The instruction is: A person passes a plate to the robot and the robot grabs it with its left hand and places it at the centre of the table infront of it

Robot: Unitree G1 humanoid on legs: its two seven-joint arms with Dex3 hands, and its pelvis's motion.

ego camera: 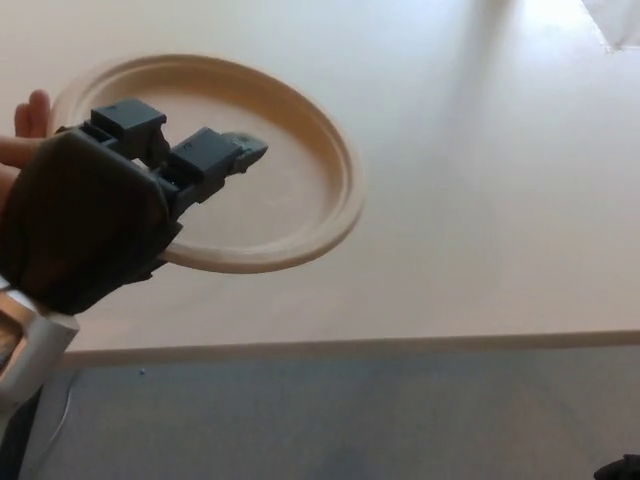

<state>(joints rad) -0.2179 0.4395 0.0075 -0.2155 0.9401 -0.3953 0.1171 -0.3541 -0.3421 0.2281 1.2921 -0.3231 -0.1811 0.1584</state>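
Nearest me, my left hand [95, 215] has its two fingers [215, 157] curled down over the near-left rim of the plate [280, 175]. I read that as a clamp on the rim; the thumb is hidden beneath, so I can't confirm its hold. The plate is tilted and looks raised off the table [480, 200], toward its left side. Just beyond the plate's left edge a person's hand [25, 130] touches it, presumably steadying the handover. Only a dark tip of my right hand is showing, at the bottom right corner.

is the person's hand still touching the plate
Yes, the person's fingers rest at the plate's left rim, beside the robot's left hand gripping it.
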